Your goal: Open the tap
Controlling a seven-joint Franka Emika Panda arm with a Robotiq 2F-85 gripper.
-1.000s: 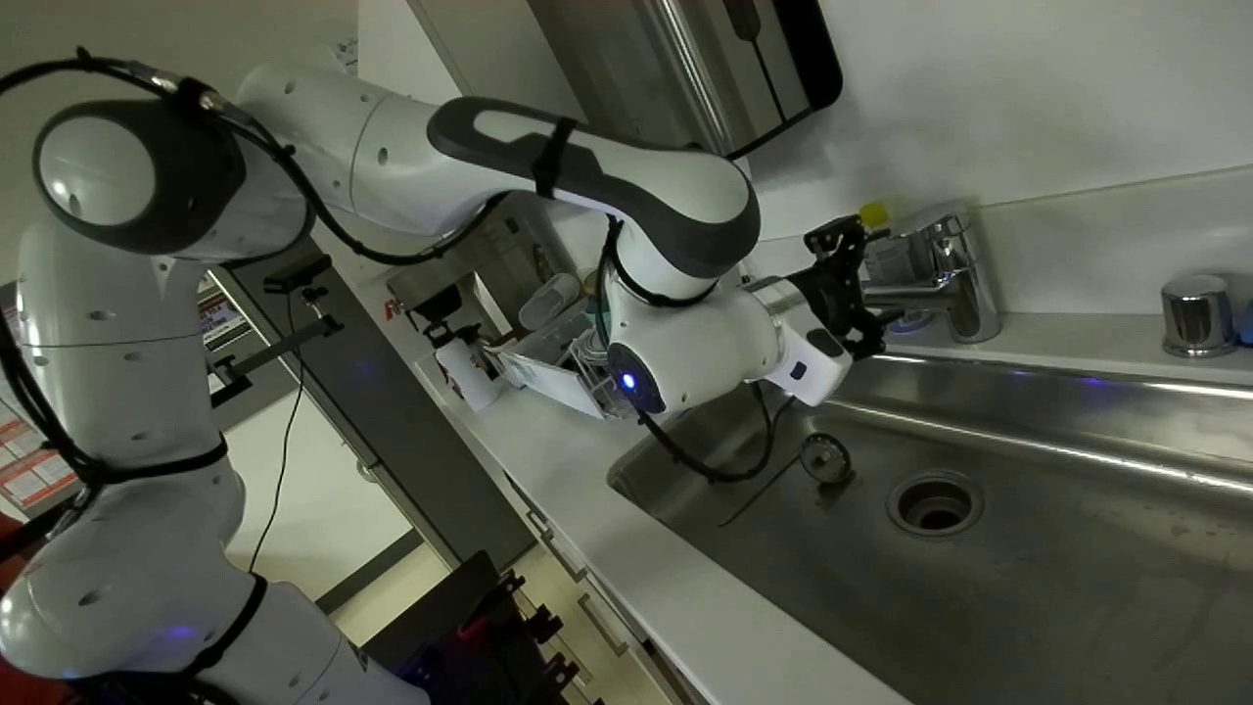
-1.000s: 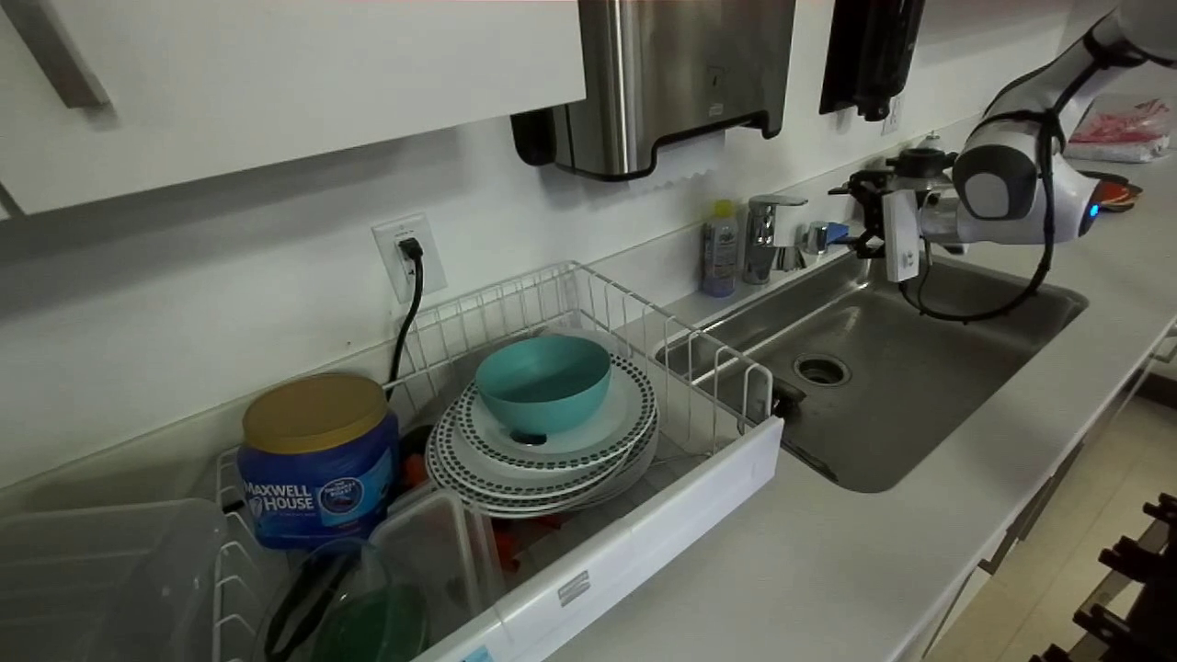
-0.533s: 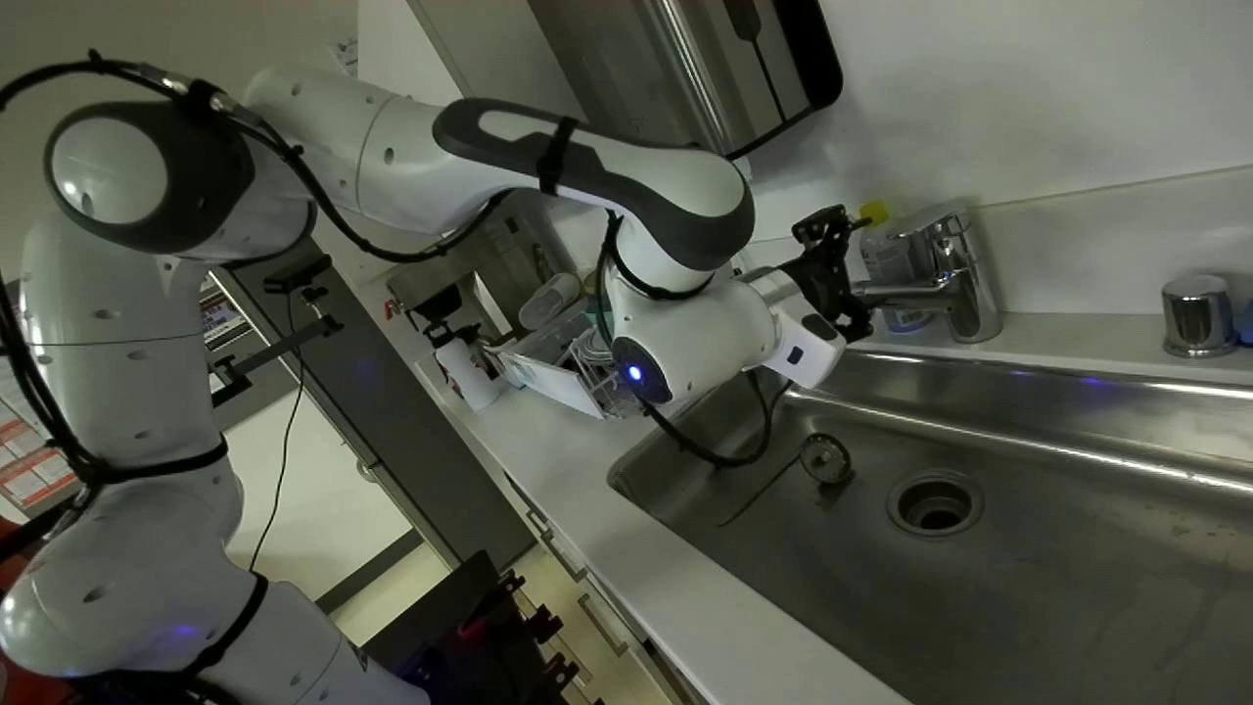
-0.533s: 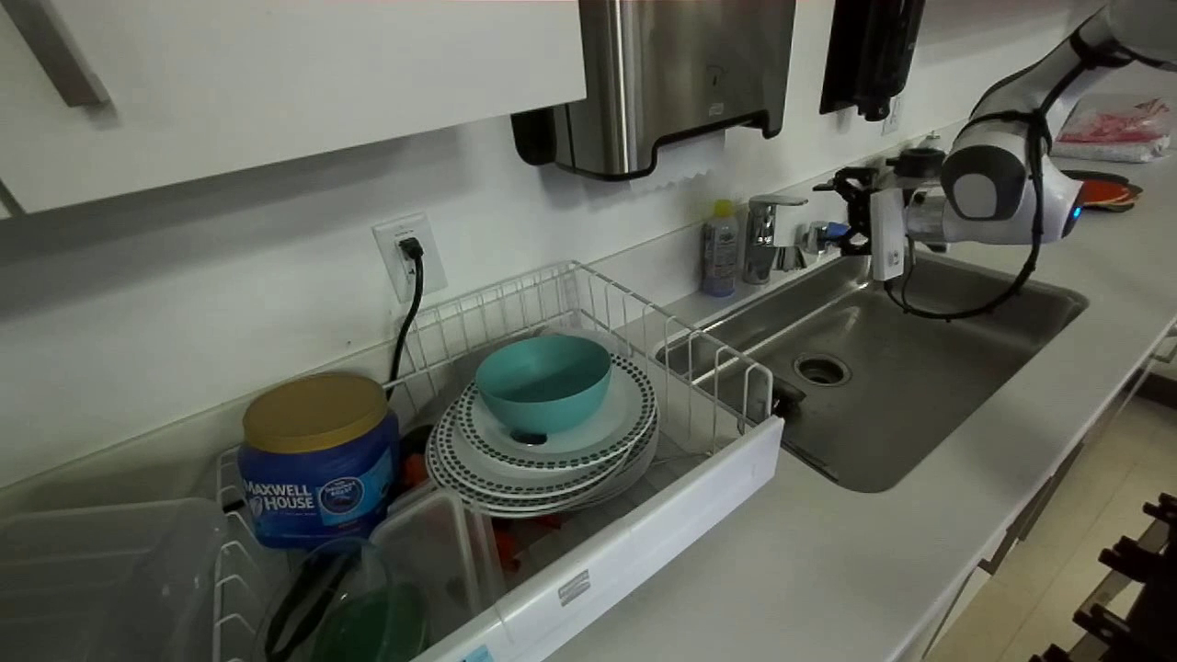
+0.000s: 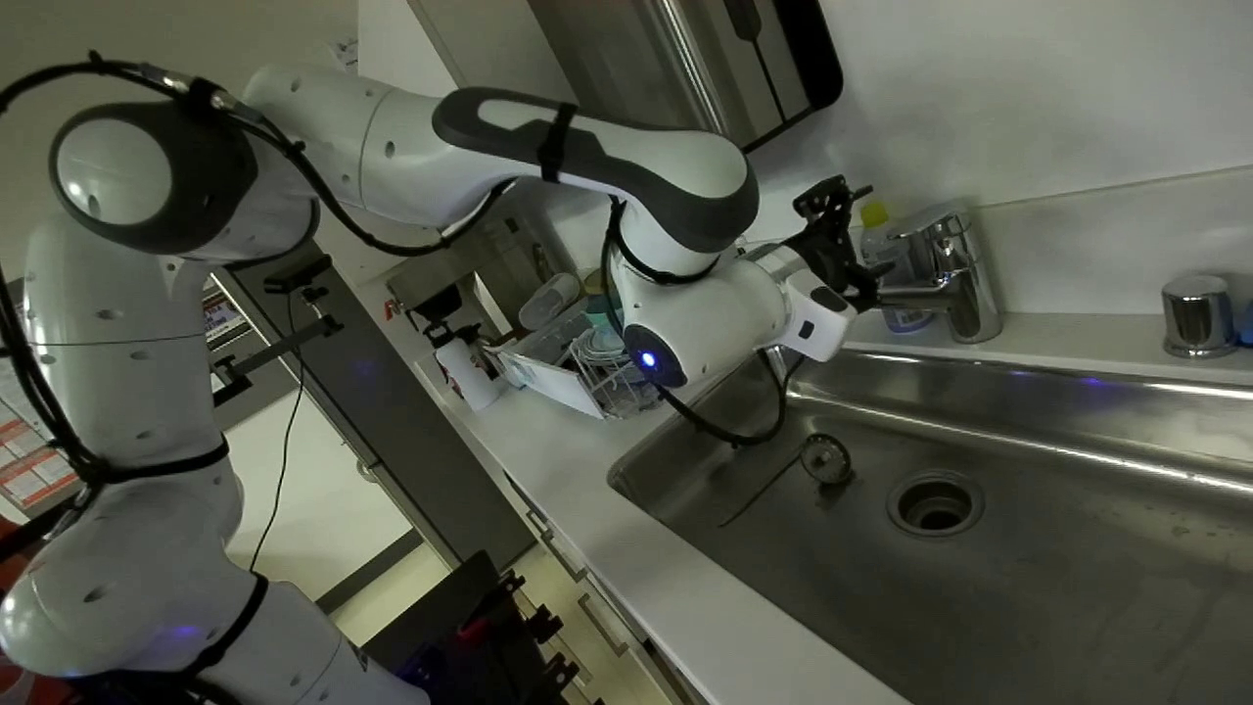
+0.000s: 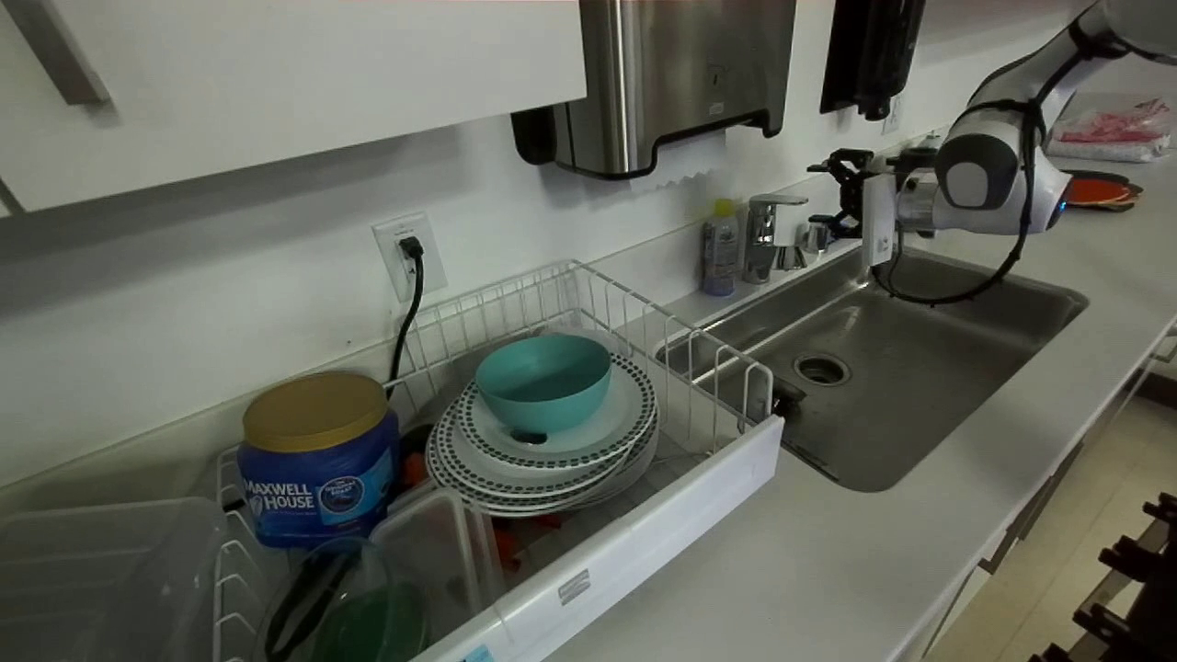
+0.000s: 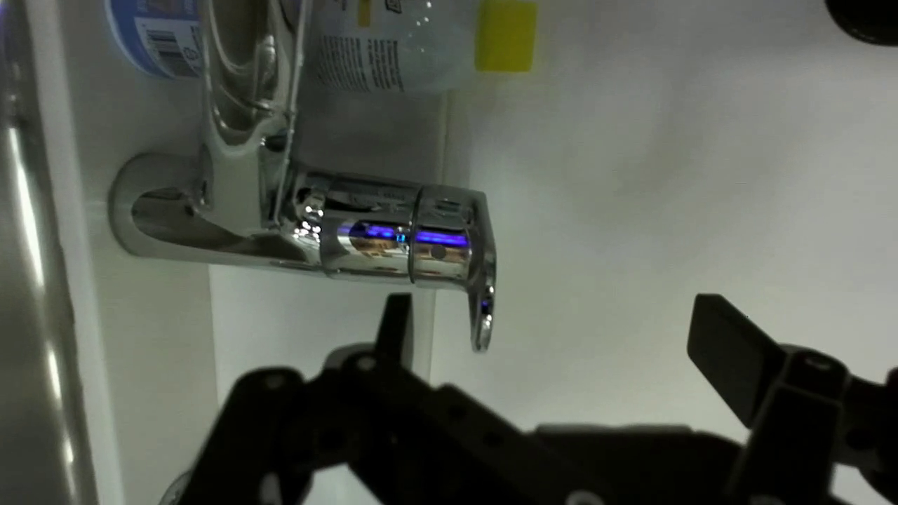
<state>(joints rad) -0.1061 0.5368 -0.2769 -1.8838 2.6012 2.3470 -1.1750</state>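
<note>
The tap is a chrome faucet with a chunky body, a straight spout and a flat lever on top. It stands behind the sink in both exterior views (image 5: 971,294) (image 6: 760,241) and lies sideways in the wrist view (image 7: 372,231). My gripper (image 7: 552,299) is open and empty. In the wrist view the lever's tip (image 7: 483,319) appears between the two fingers, much closer to the left one, with no contact visible. In both exterior views the gripper (image 5: 878,228) (image 6: 813,193) is at about lever height, facing the tap. Its lower finger overlaps the spout's end in an exterior view.
A yellow-capped bottle (image 6: 721,253) stands beside the tap, also close in the wrist view (image 7: 393,52). A small round metal fitting (image 5: 1198,315) is on its other side. The steel sink (image 6: 892,405) lies below. A towel dispenser (image 6: 699,83) hangs above; a dish rack (image 6: 671,515) stands beside.
My gripper has risen from around spout height to lever height. In an exterior view it has also moved left, closer to the tap. It stays open, and the tap has not moved.
</note>
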